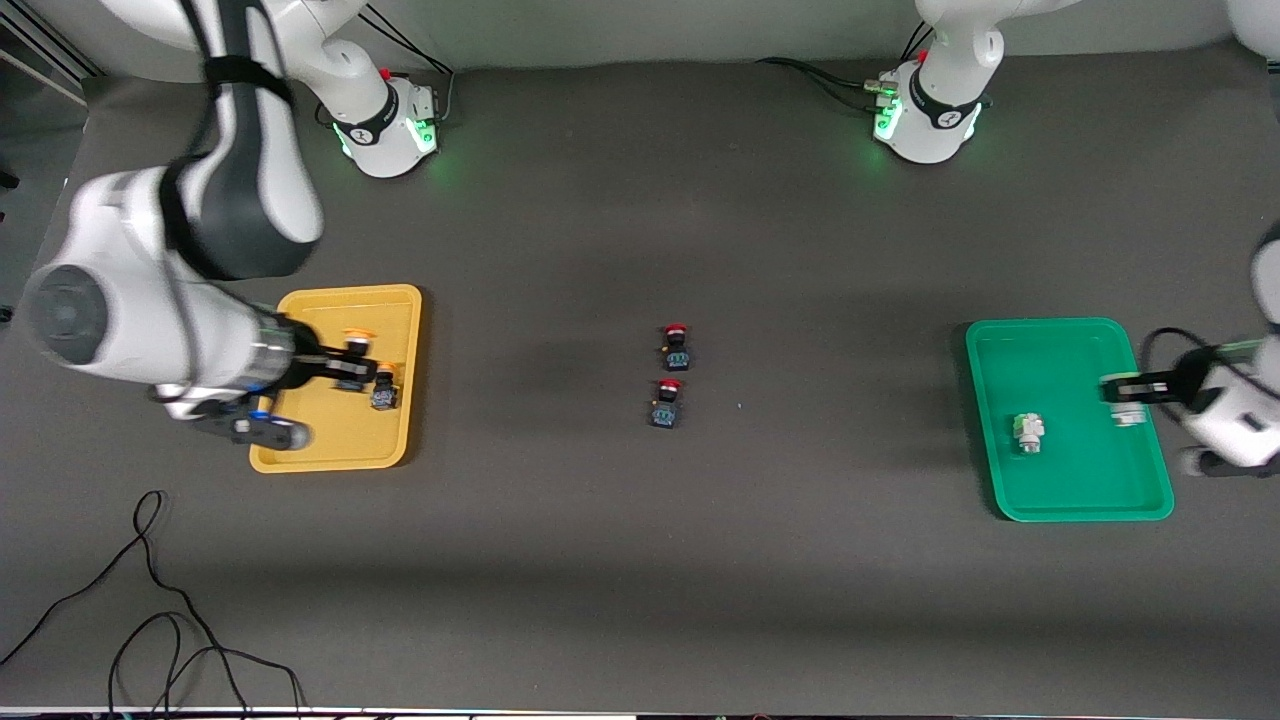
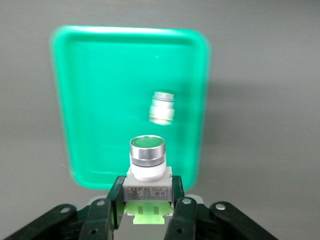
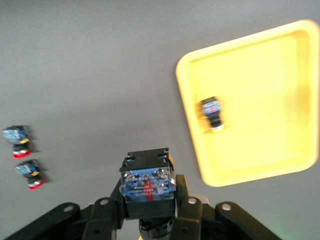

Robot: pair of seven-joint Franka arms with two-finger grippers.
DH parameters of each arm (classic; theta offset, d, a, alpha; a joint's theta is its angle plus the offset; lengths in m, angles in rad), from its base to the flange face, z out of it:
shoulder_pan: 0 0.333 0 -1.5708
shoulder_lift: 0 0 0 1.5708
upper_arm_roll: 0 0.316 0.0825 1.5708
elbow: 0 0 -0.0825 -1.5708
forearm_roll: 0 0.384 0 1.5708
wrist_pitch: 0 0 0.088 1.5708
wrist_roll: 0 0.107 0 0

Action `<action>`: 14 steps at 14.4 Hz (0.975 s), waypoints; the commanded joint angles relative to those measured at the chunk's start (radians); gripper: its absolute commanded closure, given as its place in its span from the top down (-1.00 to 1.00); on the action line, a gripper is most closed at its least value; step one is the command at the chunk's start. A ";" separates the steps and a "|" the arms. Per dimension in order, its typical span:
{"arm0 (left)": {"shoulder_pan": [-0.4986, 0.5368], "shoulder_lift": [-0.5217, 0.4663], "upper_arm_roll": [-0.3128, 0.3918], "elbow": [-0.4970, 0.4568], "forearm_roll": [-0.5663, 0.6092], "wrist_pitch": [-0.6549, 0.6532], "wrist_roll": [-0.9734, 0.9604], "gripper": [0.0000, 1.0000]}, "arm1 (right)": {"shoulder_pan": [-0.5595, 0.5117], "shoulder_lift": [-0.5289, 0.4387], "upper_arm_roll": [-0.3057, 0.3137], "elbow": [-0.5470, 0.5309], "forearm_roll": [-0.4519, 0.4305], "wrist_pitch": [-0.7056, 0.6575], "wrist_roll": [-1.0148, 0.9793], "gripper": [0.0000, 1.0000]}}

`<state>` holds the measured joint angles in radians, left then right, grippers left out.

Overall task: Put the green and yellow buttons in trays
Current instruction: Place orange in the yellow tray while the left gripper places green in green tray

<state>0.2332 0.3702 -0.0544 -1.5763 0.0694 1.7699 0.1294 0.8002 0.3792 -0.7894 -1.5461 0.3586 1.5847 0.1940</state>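
My right gripper [image 1: 352,368] hangs over the yellow tray [image 1: 340,440], shut on a yellow button [image 3: 147,184] with a black-blue body. A second yellow button [image 1: 383,393] lies in that tray beside it, the same yellow button [image 3: 212,114] appearing in the right wrist view. My left gripper [image 1: 1125,392] is over the rim of the green tray [image 1: 1060,360] toward the left arm's end, shut on a green button [image 2: 147,159] with a whitish body. Another green button [image 1: 1028,433] lies on its side in the green tray [image 2: 100,100].
Two red-capped switches [image 1: 676,347] [image 1: 666,403] stand mid-table, one nearer the front camera than the other. Black cables [image 1: 150,610] lie near the front edge at the right arm's end. Both arm bases stand along the back edge.
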 commanded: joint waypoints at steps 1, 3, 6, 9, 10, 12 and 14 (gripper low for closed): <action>0.107 -0.001 -0.015 -0.184 0.032 0.269 0.134 -1.00 | 0.011 -0.005 -0.065 -0.038 -0.010 -0.018 -0.152 -1.00; 0.127 0.057 -0.013 -0.263 0.035 0.450 0.157 -1.00 | -0.001 0.013 -0.088 -0.069 -0.010 -0.005 -0.229 -1.00; 0.129 0.148 -0.013 -0.283 0.049 0.555 0.156 -1.00 | -0.065 0.032 -0.088 -0.167 -0.010 0.082 -0.399 -1.00; 0.127 0.191 -0.013 -0.277 0.050 0.588 0.159 0.10 | -0.098 0.033 -0.088 -0.340 -0.001 0.289 -0.542 -1.00; 0.126 0.188 -0.013 -0.268 0.062 0.576 0.156 0.99 | -0.098 0.038 -0.087 -0.383 0.005 0.351 -0.556 -1.00; 0.123 0.165 -0.015 -0.228 0.084 0.507 0.154 1.00 | -0.096 0.056 -0.079 -0.454 0.014 0.472 -0.574 -1.00; 0.120 0.142 -0.018 -0.130 0.084 0.342 0.162 1.00 | -0.087 0.095 -0.062 -0.505 0.058 0.570 -0.576 -1.00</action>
<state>0.3636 0.5579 -0.0737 -1.7840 0.1388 2.2585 0.2832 0.6894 0.4539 -0.8587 -2.0039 0.3756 2.0737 -0.3570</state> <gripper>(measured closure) 0.115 0.586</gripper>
